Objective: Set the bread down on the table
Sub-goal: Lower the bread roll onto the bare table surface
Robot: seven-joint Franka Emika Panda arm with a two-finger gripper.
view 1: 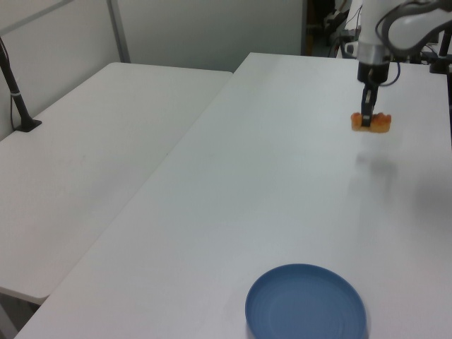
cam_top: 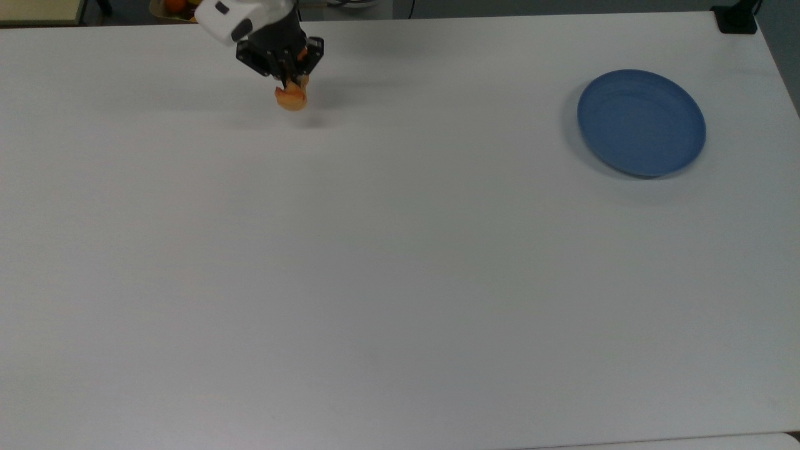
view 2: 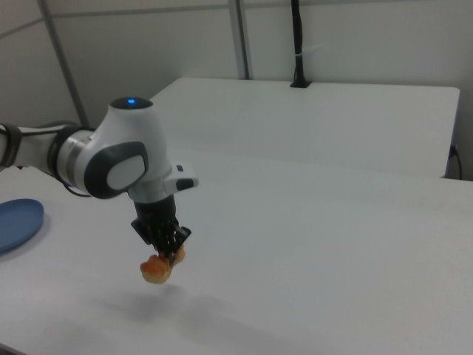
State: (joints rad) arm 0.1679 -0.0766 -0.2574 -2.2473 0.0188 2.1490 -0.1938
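Note:
My gripper (cam_top: 289,85) (view 1: 366,120) (view 2: 167,256) is shut on the bread (cam_top: 292,99) (view 1: 371,123) (view 2: 157,271), a small golden-orange roll. The roll hangs a little above the white table (cam_top: 400,262) (view 1: 282,183) (view 2: 310,244), with its shadow just below it in the right view. This is near the table's far edge at the top view's upper left. The arm's white wrist rises above the black fingers.
A round blue plate (cam_top: 641,122) (view 1: 306,302) (view 2: 16,222) lies on the table at the top view's right, far from the gripper. A black post (view 1: 17,95) is clamped to the neighbouring white table in the left view.

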